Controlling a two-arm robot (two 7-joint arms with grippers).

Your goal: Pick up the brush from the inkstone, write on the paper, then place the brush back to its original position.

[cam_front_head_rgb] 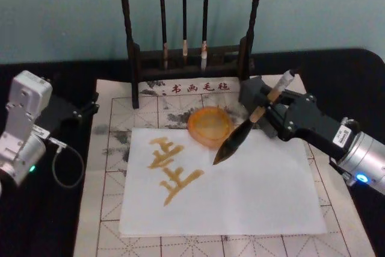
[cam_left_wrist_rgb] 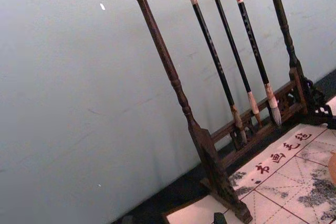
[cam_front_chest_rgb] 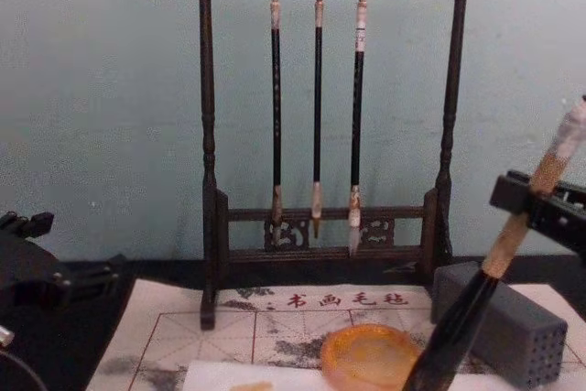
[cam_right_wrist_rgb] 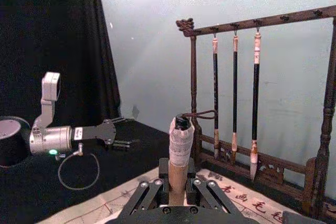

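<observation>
The brush (cam_front_head_rgb: 252,121) is tilted, with my right gripper (cam_front_head_rgb: 263,108) shut on its tan handle. Its dark tuft points down-left, with the tip over the white paper (cam_front_head_rgb: 258,197) just in front of the orange inkstone (cam_front_head_rgb: 209,126). I cannot tell whether the tip touches the sheet. Ochre strokes (cam_front_head_rgb: 171,170) mark the left part of the paper. The right wrist view looks along the handle to its whitish cap (cam_right_wrist_rgb: 180,142), which stands between the fingers (cam_right_wrist_rgb: 149,192). In the chest view the brush (cam_front_chest_rgb: 485,286) slants past the inkstone (cam_front_chest_rgb: 371,354). My left gripper (cam_front_head_rgb: 90,108) rests open on the black cloth at left.
A dark wooden rack (cam_front_head_rgb: 189,52) with three thin hanging brushes (cam_front_chest_rgb: 317,107) stands behind the beige grid mat (cam_front_head_rgb: 108,209). A grey block with small holes (cam_front_chest_rgb: 513,322) sits at the mat's back right, under my right arm. A cable loop (cam_front_head_rgb: 66,167) lies by the left arm.
</observation>
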